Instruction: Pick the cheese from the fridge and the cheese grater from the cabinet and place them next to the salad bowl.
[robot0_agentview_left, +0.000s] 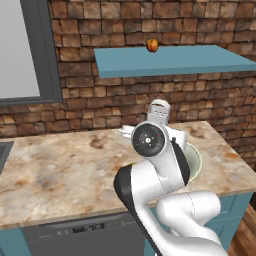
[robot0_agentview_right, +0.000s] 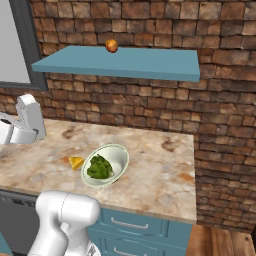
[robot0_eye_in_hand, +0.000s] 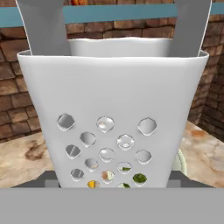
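Hand view: pincer (robot0_eye_in_hand: 112, 186) apparently grips the cheese grater (robot0_eye_in_hand: 112, 113); cheese (robot0_agentview_right: 76, 162) just beside salad bowl (robot0_agentview_right: 118, 150).

- Red-brown brick wall (robot0_agentview_right: 150, 20) behind everything.
- Dark-framed window (robot0_agentview_left: 25, 50) at left.
- Beige marble countertop (robot0_agentview_right: 160, 175) over teal drawers (robot0_agentview_right: 135, 225).
- Dark dishwasher front (robot0_agentview_left: 75, 235) below its front edge.
- Wooden floor (robot0_agentview_right: 220, 242) at right.

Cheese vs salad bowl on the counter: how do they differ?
Shape: the cheese is a small wedge; the salad bowl is round and open. Colour: the cheese is yellow-orange, the salad bowl pale cream-white with green leaves inside. Size: the cheese is much smaller than the salad bowl. Shared: both rest on the marble counter, the cheese right beside the bowl's rim.
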